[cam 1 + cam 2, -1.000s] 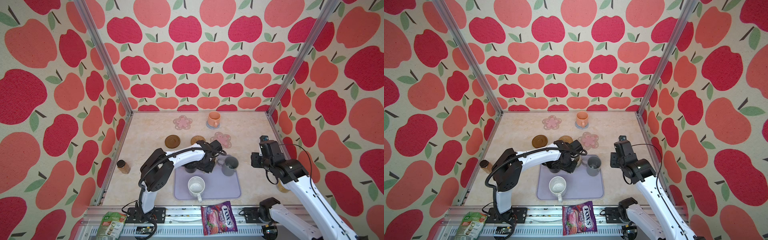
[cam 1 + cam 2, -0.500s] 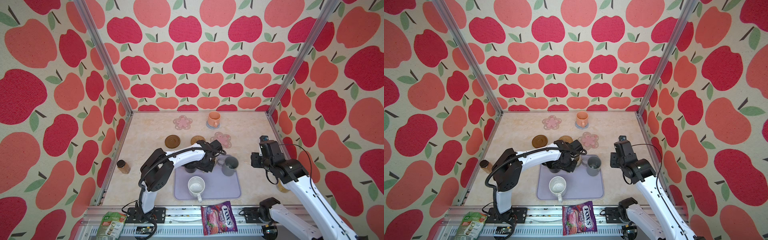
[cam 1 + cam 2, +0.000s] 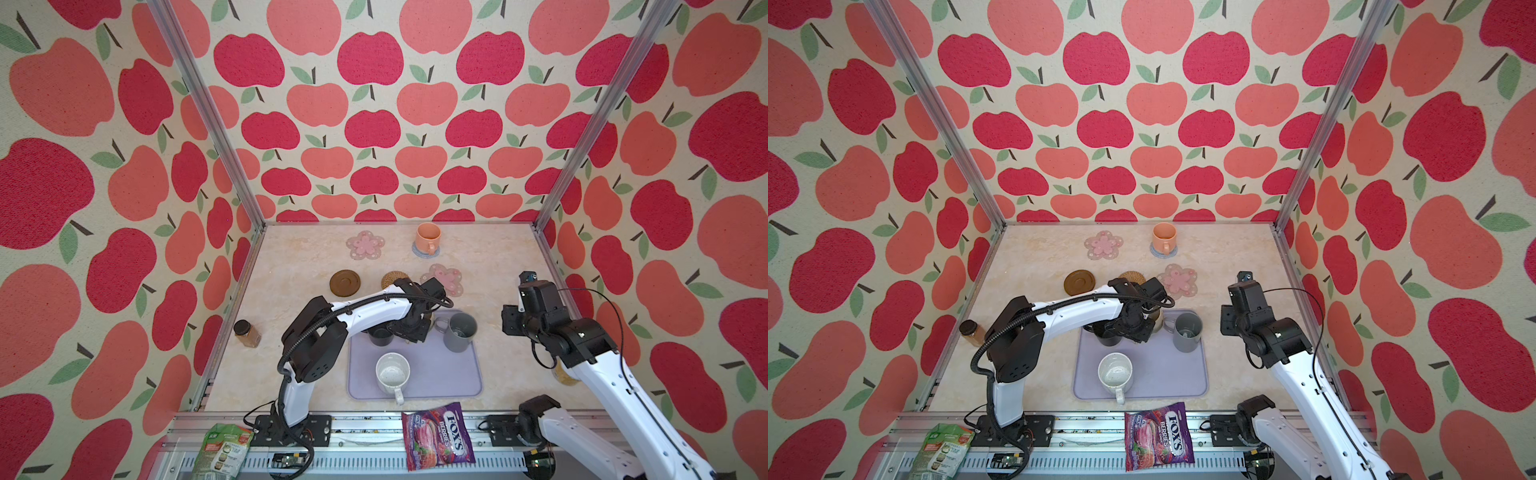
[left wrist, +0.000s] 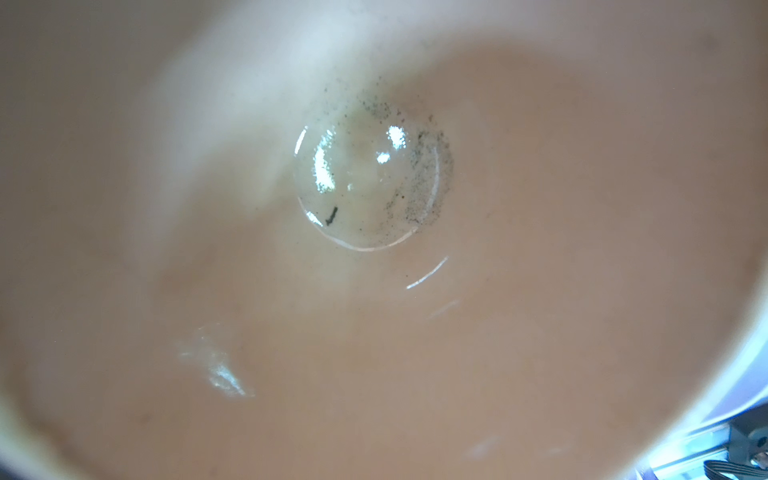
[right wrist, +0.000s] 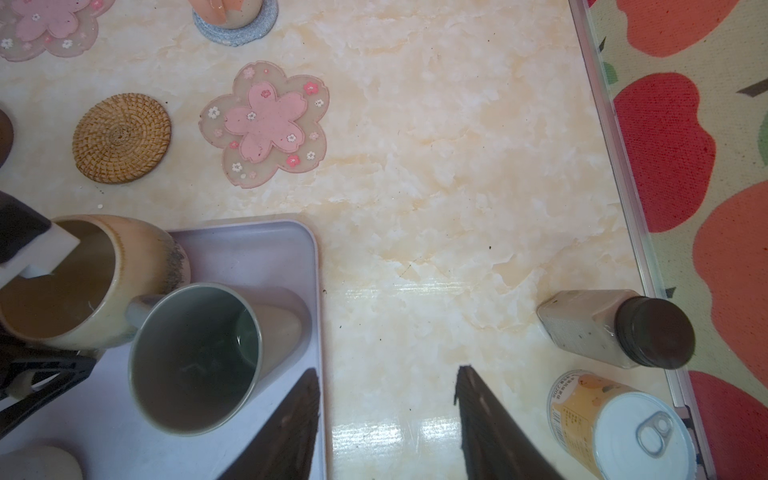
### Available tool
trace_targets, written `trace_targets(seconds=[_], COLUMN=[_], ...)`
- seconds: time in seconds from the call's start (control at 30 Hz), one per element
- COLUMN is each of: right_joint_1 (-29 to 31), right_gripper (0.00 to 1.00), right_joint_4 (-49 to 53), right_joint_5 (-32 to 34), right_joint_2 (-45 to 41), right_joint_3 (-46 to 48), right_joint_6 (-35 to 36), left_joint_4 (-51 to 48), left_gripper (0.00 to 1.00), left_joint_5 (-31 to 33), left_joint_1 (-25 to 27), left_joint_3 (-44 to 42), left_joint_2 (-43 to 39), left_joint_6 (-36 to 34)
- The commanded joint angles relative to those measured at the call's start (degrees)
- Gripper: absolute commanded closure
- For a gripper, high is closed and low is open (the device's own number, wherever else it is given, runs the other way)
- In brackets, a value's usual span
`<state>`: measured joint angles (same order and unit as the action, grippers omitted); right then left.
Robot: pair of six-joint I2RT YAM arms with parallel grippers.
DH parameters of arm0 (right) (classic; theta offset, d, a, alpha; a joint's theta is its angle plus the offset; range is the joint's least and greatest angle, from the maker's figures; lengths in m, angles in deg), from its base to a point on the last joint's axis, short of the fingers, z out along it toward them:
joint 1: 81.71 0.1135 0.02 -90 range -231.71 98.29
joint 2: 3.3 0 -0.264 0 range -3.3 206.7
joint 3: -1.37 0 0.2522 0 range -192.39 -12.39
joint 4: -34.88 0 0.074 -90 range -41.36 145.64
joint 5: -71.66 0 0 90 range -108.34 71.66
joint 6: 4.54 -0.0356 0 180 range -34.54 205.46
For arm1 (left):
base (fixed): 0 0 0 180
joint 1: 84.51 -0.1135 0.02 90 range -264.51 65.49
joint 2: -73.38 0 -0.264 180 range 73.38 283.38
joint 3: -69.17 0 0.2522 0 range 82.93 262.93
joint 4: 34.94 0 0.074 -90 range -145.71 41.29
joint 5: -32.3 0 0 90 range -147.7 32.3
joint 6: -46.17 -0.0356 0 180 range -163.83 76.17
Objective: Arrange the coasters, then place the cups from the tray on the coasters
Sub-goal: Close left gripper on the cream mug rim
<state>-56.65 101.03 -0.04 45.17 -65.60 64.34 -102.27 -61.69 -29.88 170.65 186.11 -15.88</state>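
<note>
Nothing shifts visibly in either top view since a second ago: both arms and all mugs sit where they were.

Step in hand: pickup of the beige mug point(image 5: 141, 257). It stands upright at the far edge of the tray point(image 3: 449, 374), close against the handle of the grey mug point(image 5: 195, 357). The left gripper point(image 3: 415, 330) is lowered onto it. One white finger point(image 5: 37, 253) is inside the mug near its wall, and the left wrist view shows only the mug's interior. Whether the jaws pinch the wall cannot be told.

The right gripper point(image 5: 386, 374) is open and empty, over bare table beside the tray.

Progress:
- The orange mug point(image 3: 428, 237) stands on the grey-blue mat point(image 3: 417, 252).
- The black mug point(image 3: 380, 336) and speckled white mug point(image 3: 392, 374) remain on the tray.

Next move, as judged:
- Secure the rim.
- Lift straight up, clear of the grey mug's handle.
- Carry the mug to a free mat. The rattan mat point(image 5: 121, 138) and the pink flower mat point(image 5: 266, 124) lie nearest.
- Set it down centred.
</note>
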Motion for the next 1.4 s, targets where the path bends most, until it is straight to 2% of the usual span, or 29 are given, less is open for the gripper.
trace_targets(seconds=[0.0,0.47,0.8,0.93,1.13,1.2,1.37], right_joint_1=[-0.4,-0.5,-0.4,-0.5,-0.4,-0.4,-0.5], right_gripper=[0.44,0.44,0.44,0.44,0.44,0.44,0.44], right_joint_4=[-0.3,-0.9,-0.9,-0.7,-0.7,-0.7,-0.6], right_joint_5=[-0.5,-0.7,-1.0,-1.1,-1.2,-1.3,-1.4], right_joint_2=[-0.8,-0.8,-1.1,-1.3,-1.4,-1.4,-1.8], right_joint_3=[0.8,1.3,1.4,1.3,1.1,1.1,1.4], right_joint_6=[-0.4,-0.4,-0.6,-0.6,-0.6,-0.7,-0.9], left_joint_4=[0.0,0.5,1.8,3.6,4.3,3.9,3.8], left_gripper=[1.00,1.00,1.00,0.86,0.76,0.70,0.67], left_joint_5=[1.5,1.3,-1.3,-2.1,-1.5,-1.0,-0.1], left_joint_1=[0.6,1.2,1.2,1.3,1.3,1.3,1.1], left_joint_3=[2.1,1.8,-0.1,-1.8,-2.4,-2.1,-1.7], left_joint_2=[0.4,-1.3,-2.0,-2.6,-3.6,-3.7,-4.1], left_joint_6=[-0.4,-1.2,0.3,1.3,1.7,1.9,2.4])
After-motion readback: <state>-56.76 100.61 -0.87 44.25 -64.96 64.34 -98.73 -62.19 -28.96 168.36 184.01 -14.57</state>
